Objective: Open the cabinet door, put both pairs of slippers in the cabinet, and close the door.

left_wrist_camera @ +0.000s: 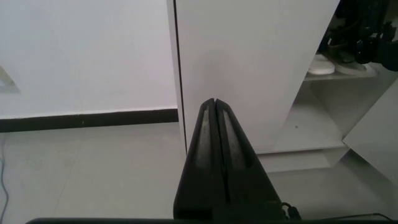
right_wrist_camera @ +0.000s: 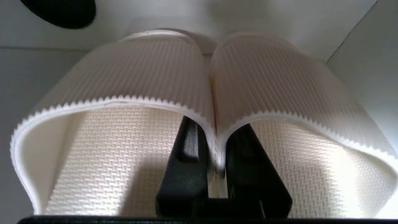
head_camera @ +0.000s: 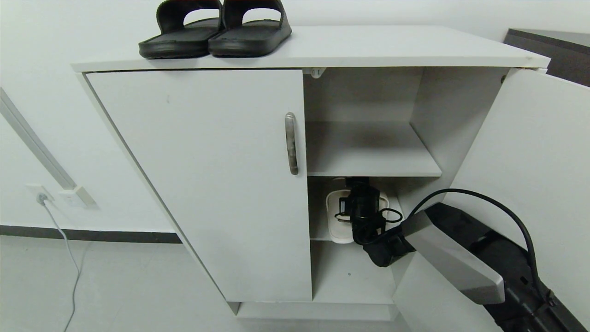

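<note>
While the right gripper [head_camera: 362, 210] is sitting inside the cabinet [head_camera: 322, 46], just over the middle shelf [head_camera: 317, 227], the white slippers [head_camera: 335, 226] are lying right under it on that shelf. The black slippers [head_camera: 216, 32] are resting on the cabinet top, high above this gripper and off to its left. The right door [head_camera: 530, 175] is standing open beside the arm. The left door [head_camera: 203, 184] is sitting shut.

From the left wrist, the left gripper [left_wrist_camera: 214, 143] is hanging outside the cabinet with its fingers pressed together, holding nothing. The shut door is just ahead of it.

From the right wrist, one finger [right_wrist_camera: 186, 168] is poking into each white slipper. The two fingers are pinching the slippers' touching sides between them.
</note>
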### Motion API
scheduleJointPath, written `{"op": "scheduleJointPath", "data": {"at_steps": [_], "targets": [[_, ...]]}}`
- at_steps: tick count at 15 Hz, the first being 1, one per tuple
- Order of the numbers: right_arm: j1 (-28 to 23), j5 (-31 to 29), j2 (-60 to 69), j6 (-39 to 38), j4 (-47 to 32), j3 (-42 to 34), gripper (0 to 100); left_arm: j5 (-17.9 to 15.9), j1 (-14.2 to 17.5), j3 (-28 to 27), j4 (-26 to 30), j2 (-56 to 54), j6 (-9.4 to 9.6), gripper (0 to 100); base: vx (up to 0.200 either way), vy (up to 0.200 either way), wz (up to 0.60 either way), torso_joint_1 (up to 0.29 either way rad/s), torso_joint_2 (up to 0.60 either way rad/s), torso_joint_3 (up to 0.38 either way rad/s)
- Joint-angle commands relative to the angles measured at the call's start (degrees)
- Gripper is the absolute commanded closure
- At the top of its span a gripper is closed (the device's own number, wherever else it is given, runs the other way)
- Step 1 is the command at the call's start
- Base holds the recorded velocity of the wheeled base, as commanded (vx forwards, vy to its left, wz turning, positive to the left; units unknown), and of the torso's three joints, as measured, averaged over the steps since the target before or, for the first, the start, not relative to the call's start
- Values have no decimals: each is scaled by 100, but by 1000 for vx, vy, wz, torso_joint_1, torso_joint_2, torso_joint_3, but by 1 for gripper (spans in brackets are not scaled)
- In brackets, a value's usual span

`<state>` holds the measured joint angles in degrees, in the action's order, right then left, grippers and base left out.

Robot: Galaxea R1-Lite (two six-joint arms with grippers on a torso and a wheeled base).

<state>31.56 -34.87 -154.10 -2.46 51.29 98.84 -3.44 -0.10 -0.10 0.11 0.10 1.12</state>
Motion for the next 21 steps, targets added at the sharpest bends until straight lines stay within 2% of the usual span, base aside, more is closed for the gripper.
{"op": "scheduleJointPath", "data": {"at_steps": [1,2,3,7,10,14,15,16,18,21], "targets": [[-1,6,-85,0,4,39,100,1,1,1,7,8,2,100,0,0,0,0,0,0],[-1,-3,-120,0,4,109,100,1,1,1,-2,8,2,100,0,0,0,0,0,0],[-1,-3,-129,0,-5,118,0,1,1,1,-2,8,2,100,0,0,0,0,0,0],[17,-3,-50,0,39,-155,0,1,-8,1,7,8,2,100,0,0,0,0,0,0],[140,-20,504,9,523,-1121,0,1,1,1,7,8,2,100,0,0,0,0,0,0],[430,-47,1479,18,1437,-3020,0,1,1,1,7,8,2,100,0,0,0,0,0,0],[579,-47,1813,18,1771,-3697,0,1,1,1,-2,8,2,100,0,0,0,0,0,0],[623,-47,1901,18,1885,-3890,0,1,1,1,-2,8,2,100,0,0,0,0,0,0],[992,-47,2420,18,2641,-5138,0,1,1,1,-2,8,2,100,0,0,0,0,0,0],[1423,-55,2771,44,3300,-6078,0,1,1,1,7,8,2,100,0,0,0,0,0,0]]}}
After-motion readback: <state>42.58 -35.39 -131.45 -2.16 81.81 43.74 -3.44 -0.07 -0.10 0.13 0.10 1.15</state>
